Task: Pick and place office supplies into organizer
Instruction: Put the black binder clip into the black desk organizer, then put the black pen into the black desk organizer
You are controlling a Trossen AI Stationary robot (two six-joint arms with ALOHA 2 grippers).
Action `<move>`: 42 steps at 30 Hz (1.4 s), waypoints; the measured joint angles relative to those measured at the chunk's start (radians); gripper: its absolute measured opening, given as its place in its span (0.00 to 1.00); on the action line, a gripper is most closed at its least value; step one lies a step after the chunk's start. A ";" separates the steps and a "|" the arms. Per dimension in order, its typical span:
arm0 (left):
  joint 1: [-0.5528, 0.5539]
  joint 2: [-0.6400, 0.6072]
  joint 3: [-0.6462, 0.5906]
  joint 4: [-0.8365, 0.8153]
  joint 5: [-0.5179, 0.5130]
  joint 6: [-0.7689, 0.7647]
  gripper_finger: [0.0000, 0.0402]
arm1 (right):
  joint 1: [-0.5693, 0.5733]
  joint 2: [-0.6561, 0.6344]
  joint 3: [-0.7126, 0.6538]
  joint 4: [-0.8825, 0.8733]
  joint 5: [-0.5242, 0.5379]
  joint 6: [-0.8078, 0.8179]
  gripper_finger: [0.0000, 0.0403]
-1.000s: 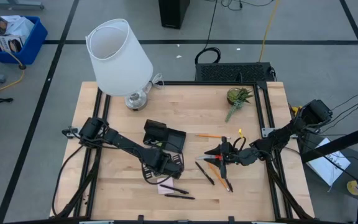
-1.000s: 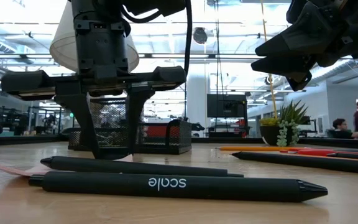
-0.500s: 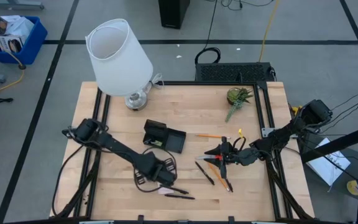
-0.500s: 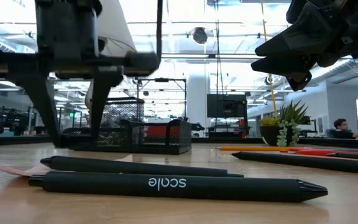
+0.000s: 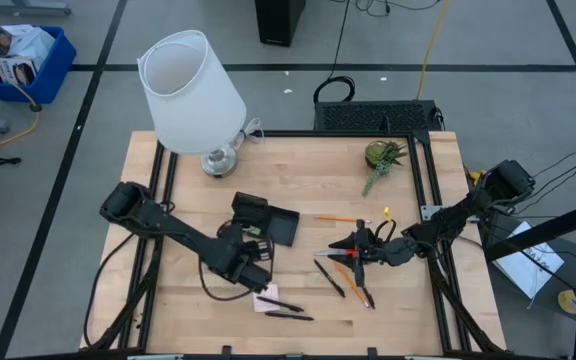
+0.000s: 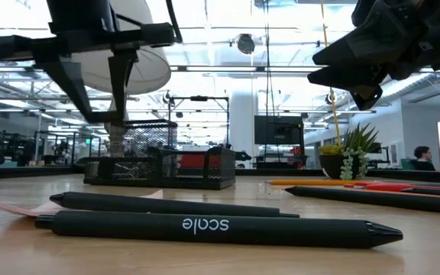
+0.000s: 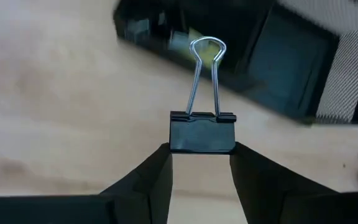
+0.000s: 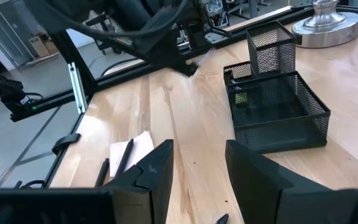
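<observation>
Left pincer (image 7: 201,163): clamped on the small black clip (image 7: 202,131), its two fingers pressing the clip's black body from either side, the wire handles pointing forward toward the organizer (image 7: 291,59); raised off the bench (image 5: 298,170), just beside the organizer's near edge.
Small black clip: held in the air, off the wood.
Organizer (image 5: 265,220): black mesh tray near the bench's middle, standing in front of the white lamp (image 5: 190,85).
Right pincer (image 8: 197,163): fingers apart, nothing between them; it hovers above the red-handled scissors (image 5: 349,254) and orange pencils (image 5: 338,218) on the right half of the bench.
Black pens (image 6: 205,224): lying flat near the front edge; one rests across the pink sticky-note pad (image 5: 266,301).
Green plant sprig (image 5: 383,158): at the far right corner.
</observation>
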 joint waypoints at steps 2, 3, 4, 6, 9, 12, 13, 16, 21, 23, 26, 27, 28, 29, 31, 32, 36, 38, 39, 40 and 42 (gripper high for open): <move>0.018 -0.009 0.000 -0.031 -0.027 0.041 0.39 | 0.000 0.000 0.000 -0.002 0.000 0.000 0.35; 0.028 -0.009 0.000 -0.040 -0.050 0.069 0.39 | 0.000 0.000 0.000 0.000 0.000 0.000 0.35; 0.037 -0.008 0.000 -0.049 -0.074 0.100 0.40 | 0.000 0.000 0.000 0.002 0.000 0.000 0.35; 0.054 -0.008 0.000 -0.054 -0.105 0.158 0.41 | 0.000 0.000 0.000 0.000 0.000 0.000 0.35; 0.073 -0.008 0.000 -0.053 -0.117 0.232 0.41 | 0.000 0.000 0.000 0.001 0.000 0.000 0.35; 0.079 -0.008 0.000 -0.058 -0.108 0.239 0.41 | 0.000 0.000 0.000 0.001 0.000 0.000 0.35; 0.079 -0.008 -0.001 -0.062 -0.110 0.236 0.41 | 0.000 0.000 0.000 0.001 0.000 0.000 0.35; 0.085 -0.008 -0.021 -0.063 -0.112 0.233 0.41 | 0.000 0.000 0.000 -0.002 0.000 0.000 0.35; 0.107 -0.008 -0.070 -0.030 -0.058 0.211 0.41 | 0.000 0.000 0.000 -0.002 0.000 0.000 0.35; 0.115 -0.007 -0.088 -0.008 -0.049 0.223 0.41 | 0.000 0.000 0.000 -0.002 0.000 0.000 0.35; 0.123 -0.007 -0.102 0.035 -0.054 0.278 0.41 | 0.000 0.000 0.000 -0.002 0.000 0.000 0.35; 0.124 -0.007 -0.106 0.049 -0.061 0.291 0.41 | 0.000 0.000 0.000 -0.002 0.000 0.000 0.35; 0.125 -0.007 -0.110 0.061 -0.067 0.304 0.41 | 0.000 0.000 0.000 -0.002 0.000 0.000 0.35; 0.127 -0.007 -0.115 0.075 -0.075 0.315 0.41 | 0.000 0.000 0.000 -0.002 0.000 0.000 0.35; 0.127 -0.007 -0.121 0.090 -0.081 0.321 0.42 | 0.000 0.000 0.000 -0.002 0.000 0.000 0.35; 0.127 -0.007 -0.124 0.095 -0.083 0.326 0.42 | 0.000 0.000 0.000 -0.002 0.000 0.000 0.35; 0.127 -0.007 -0.136 0.130 -0.084 0.357 0.48 | 0.000 0.000 0.000 -0.002 0.000 0.000 0.35; 0.127 -0.007 -0.137 0.132 -0.085 0.368 0.52 | 0.000 0.000 0.000 -0.002 0.000 0.000 0.35; 0.127 -0.007 -0.137 0.133 -0.085 0.367 0.54 | 0.000 0.000 0.000 -0.002 0.000 0.000 0.35; 0.127 -0.007 -0.137 0.133 -0.085 0.365 0.56 | 0.000 0.000 0.000 -0.002 0.000 0.000 0.35; 0.127 -0.007 -0.137 0.133 -0.072 0.364 0.60 | 0.000 0.000 0.000 -0.002 0.000 0.000 0.35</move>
